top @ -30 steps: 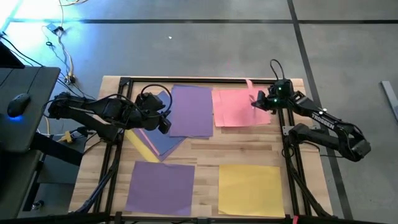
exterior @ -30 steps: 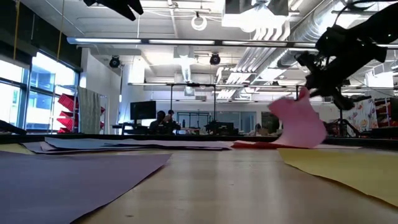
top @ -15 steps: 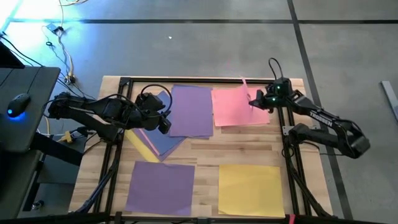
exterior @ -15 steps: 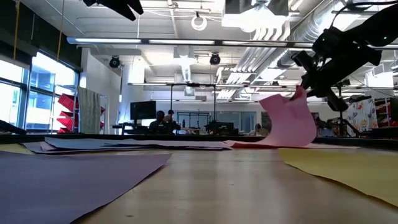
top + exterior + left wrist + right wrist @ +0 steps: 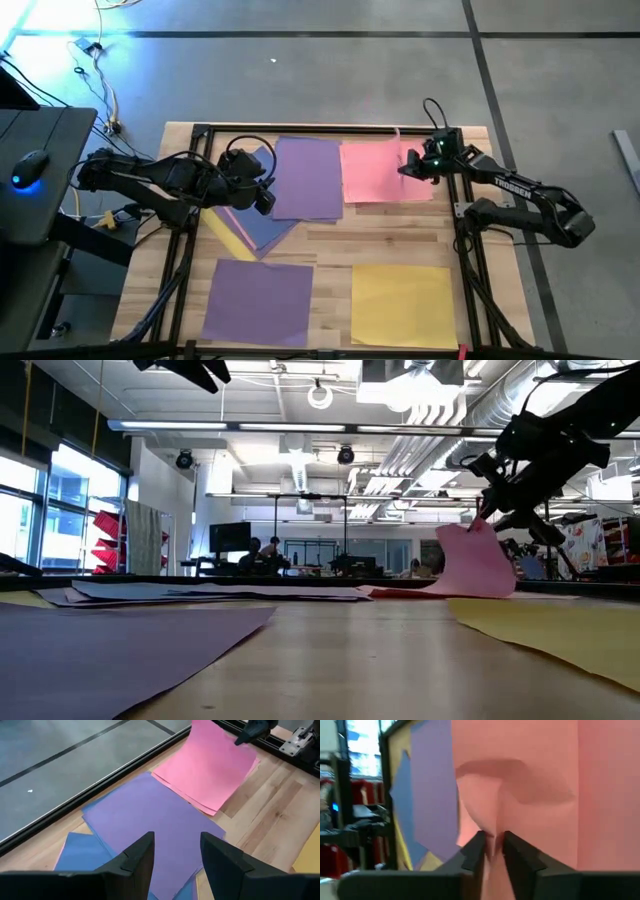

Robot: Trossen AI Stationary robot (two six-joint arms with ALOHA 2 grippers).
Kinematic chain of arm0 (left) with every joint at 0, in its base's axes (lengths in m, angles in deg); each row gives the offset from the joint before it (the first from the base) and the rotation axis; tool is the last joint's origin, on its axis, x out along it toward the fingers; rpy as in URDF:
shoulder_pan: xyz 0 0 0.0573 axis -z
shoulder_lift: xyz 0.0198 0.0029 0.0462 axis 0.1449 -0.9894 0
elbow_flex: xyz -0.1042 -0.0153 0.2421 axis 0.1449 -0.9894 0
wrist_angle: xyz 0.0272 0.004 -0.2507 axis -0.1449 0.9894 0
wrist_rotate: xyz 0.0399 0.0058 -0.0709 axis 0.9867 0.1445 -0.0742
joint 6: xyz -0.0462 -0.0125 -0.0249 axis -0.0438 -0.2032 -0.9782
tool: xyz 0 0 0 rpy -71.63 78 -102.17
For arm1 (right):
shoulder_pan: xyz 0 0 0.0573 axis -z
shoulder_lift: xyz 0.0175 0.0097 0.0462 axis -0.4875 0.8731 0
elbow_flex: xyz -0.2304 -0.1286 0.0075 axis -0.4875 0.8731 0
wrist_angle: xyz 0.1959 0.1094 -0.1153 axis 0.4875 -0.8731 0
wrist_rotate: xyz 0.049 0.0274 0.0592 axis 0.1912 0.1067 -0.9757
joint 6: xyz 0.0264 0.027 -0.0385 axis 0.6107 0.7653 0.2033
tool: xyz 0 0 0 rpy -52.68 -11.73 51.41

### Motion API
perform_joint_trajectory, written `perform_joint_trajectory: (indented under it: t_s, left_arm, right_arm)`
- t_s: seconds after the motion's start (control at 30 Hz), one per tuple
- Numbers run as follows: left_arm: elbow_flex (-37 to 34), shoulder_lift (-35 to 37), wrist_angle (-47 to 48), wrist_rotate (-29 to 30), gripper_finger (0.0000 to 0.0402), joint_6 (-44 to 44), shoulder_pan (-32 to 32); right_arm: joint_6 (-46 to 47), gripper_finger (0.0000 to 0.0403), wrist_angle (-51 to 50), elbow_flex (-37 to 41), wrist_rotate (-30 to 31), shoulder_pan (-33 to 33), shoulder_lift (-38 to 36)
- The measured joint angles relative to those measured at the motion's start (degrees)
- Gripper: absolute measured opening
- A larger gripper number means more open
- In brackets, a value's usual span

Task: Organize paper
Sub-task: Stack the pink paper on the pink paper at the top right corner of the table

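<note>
A pink sheet of paper lies on a pink pile at the table's far right. Its right edge is raised under my right gripper, which is opening around it. My left gripper hovers open over the far purple sheet, with nothing between its fingers. That purple sheet lies on a fanned pile with a blue sheet and a yellow one. Another purple sheet and another yellow sheet lie flat near the front edge. My right gripper is letting go of a puckered fold of the pink sheet between its two fingers, at the sheet's right edge. The fingers slant down from the table's right side. The raised part stands up in a hump, while the rest of the sheet lies on the pink pile.
A black frame runs along the table's far edge and down both sides. Bare wood shows between the far piles and the near sheets. Left of the table, a dark desk holds a computer mouse.
My right gripper has sunk a little toward the pink pile and tipped further down, still on the pink sheet. The sheet's raised part has come down from a tall hanging flap to a lower hump, and more of the sheet lies on the pile.
</note>
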State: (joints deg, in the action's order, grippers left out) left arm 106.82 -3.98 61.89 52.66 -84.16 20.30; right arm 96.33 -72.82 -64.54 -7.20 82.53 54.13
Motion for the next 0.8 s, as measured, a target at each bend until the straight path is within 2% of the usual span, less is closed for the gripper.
perform_joint_trajectory:
  t_s: [0.17, 0.3, 0.43, 0.57, 0.63, 0.8]
  left_arm:
    - [0.0, 0.0, 0.0, -0.9, 0.0135, -0.1, 0.0]
    - [0.0, 0.0, 0.0, -1.0, 0.0135, -0.1, 0.0]
    - [0.0, 0.0, 0.0, -1.5, 0.0135, -0.1, 0.0]
    - [0.0, 0.0, 0.0, -1.5, 0.0135, -0.1, 0.0]
    - [0.0, 0.0, 0.0, -1.5, 0.0135, -0.1, 0.0]
    - [0.0, 0.0, 0.0, -1.5, 0.0135, 0.0, 0.0]
  right_arm:
    - [-6.2, 0.0184, -5.5, 0.0, 0.3, 0.4, 0.0]
    - [-10.7, 0.0226, -12.1, -2.8, 3.7, 0.4, 0.0]
    - [-16.7, 0.0228, -21.9, -7.8, 10.0, 0.4, 0.0]
    - [-19.9, 0.0215, -27.1, -10.6, 13.4, 0.4, 0.4]
    - [-20.3, 0.0206, -28.9, -10.6, 15.3, 0.4, 1.2]
    - [-21.4, 0.0183, -29.0, -9.2, 15.8, 0.4, 4.3]
